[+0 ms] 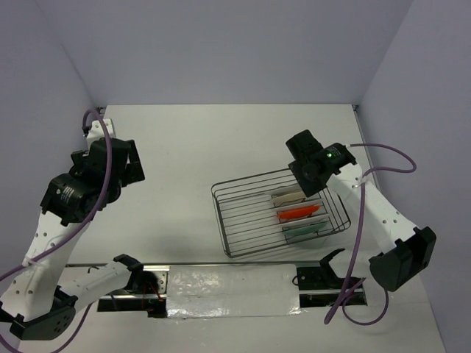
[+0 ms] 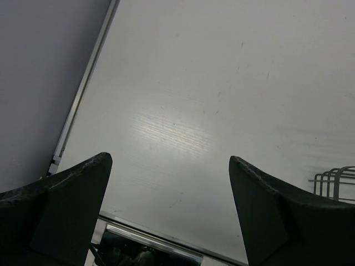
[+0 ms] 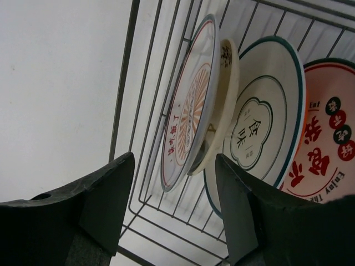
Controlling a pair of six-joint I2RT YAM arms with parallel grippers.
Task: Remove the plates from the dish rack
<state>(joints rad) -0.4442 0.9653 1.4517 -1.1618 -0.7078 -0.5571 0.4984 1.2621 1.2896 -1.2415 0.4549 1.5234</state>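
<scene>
The dark wire dish rack (image 1: 221, 213) stands right of centre on the table, with several plates upright in its right half. In the right wrist view a white plate with an orange motif (image 3: 188, 111) leans against a cream plate (image 3: 224, 94). Behind them stand a teal-rimmed plate (image 3: 266, 111) and a red-lettered plate (image 3: 327, 138). My right gripper (image 3: 173, 156) hangs over the rack's far right end (image 1: 313, 176). Its jaws stand apart on either side of the first two plates' rims, with a gap showing. My left gripper (image 2: 169, 157) is open over bare table at the far left (image 1: 129, 165).
A metal rail (image 1: 235, 283) runs along the table's near edge between the arm bases. Grey walls close in the left, back and right. One corner of the rack (image 2: 333, 180) shows at the right of the left wrist view.
</scene>
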